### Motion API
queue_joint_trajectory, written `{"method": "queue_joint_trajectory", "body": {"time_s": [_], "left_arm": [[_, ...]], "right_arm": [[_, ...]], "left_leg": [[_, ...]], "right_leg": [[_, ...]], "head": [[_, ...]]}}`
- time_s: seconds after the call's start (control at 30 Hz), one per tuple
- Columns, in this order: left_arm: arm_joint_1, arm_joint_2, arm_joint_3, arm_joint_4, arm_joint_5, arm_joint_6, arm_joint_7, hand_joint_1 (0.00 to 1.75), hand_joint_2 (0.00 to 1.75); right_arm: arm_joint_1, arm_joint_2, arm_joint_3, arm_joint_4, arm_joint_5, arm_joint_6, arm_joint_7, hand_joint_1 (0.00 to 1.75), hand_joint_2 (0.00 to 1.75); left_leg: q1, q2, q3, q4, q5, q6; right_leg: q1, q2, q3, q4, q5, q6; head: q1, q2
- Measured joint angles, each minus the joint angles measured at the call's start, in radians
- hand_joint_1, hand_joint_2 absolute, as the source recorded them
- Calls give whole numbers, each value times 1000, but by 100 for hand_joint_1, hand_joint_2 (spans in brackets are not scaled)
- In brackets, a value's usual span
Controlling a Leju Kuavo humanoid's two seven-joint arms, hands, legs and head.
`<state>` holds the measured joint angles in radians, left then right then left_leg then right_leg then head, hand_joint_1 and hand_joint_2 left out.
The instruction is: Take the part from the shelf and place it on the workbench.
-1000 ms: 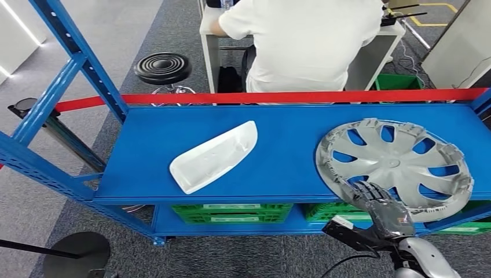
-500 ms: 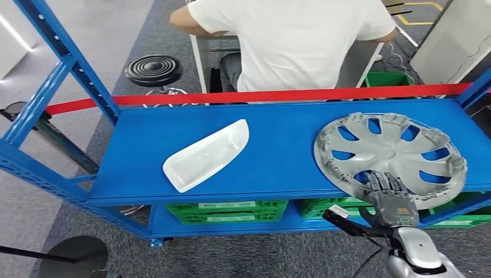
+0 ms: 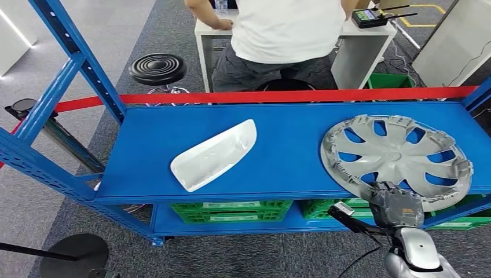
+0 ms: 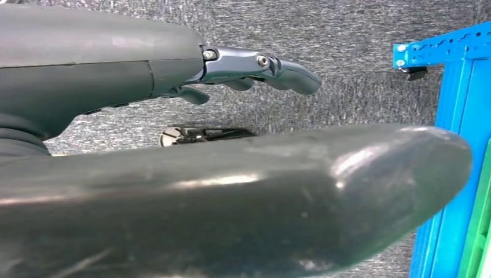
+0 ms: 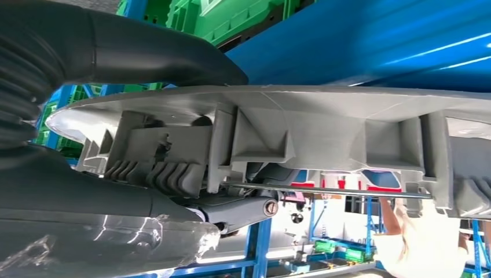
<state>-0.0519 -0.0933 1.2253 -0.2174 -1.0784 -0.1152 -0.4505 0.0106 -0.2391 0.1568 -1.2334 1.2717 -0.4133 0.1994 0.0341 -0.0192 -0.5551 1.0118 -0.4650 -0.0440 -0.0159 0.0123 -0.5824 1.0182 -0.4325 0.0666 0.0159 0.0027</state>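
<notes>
A silver wheel cover (image 3: 399, 159) lies face down at the right end of the blue shelf (image 3: 289, 150), its near rim hanging over the front edge. My right hand (image 3: 395, 205) grips that near rim, fingers curled over the top. In the right wrist view the wheel cover's ribbed rim (image 5: 324, 124) sits between the thumb and the dark fingers (image 5: 243, 208) of my right hand (image 5: 87, 191). A white curved part (image 3: 214, 155) lies at the shelf's middle left. My left hand (image 4: 104, 69) hangs over grey carpet, fingers (image 4: 272, 66) stretched out and holding nothing.
Green crates (image 3: 231, 211) fill the lower shelf. A red bar (image 3: 289, 95) runs along the shelf's back edge and a blue upright (image 3: 75, 58) rises at the left. Behind stand a person (image 3: 284, 29) at a white desk and a black stool (image 3: 157, 68).
My right hand's fingers, spread flat over the wheel cover's rim a second ago, have curled closed around it. The person behind has shifted at the desk, and the camera view moved slightly.
</notes>
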Motion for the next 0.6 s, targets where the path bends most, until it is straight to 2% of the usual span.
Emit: {"method": "queue_joint_trajectory", "body": {"time_s": [0.27,0.4,0.6], "left_arm": [[0,1,0,0,-1,-4,-14,0,0],[1,1,0,0,-4,-22,-74,0,175],[3,2,0,0,0,-28,-113,0,175]], "right_arm": [[2,12,-12,5,5,-28,-11,175,175],[26,17,-30,-16,-21,-76,-44,175,175],[89,35,-62,-125,-123,-109,-123,175,175]], "left_leg": [[0,0,0,0,1,1],[0,0,0,0,1,1],[0,0,-3,0,1,1]], "right_leg": [[0,0,0,0,0,0],[0,0,0,0,0,0],[0,0,-2,0,0,0]], "head": [[0,0],[0,0],[0,0]]}}
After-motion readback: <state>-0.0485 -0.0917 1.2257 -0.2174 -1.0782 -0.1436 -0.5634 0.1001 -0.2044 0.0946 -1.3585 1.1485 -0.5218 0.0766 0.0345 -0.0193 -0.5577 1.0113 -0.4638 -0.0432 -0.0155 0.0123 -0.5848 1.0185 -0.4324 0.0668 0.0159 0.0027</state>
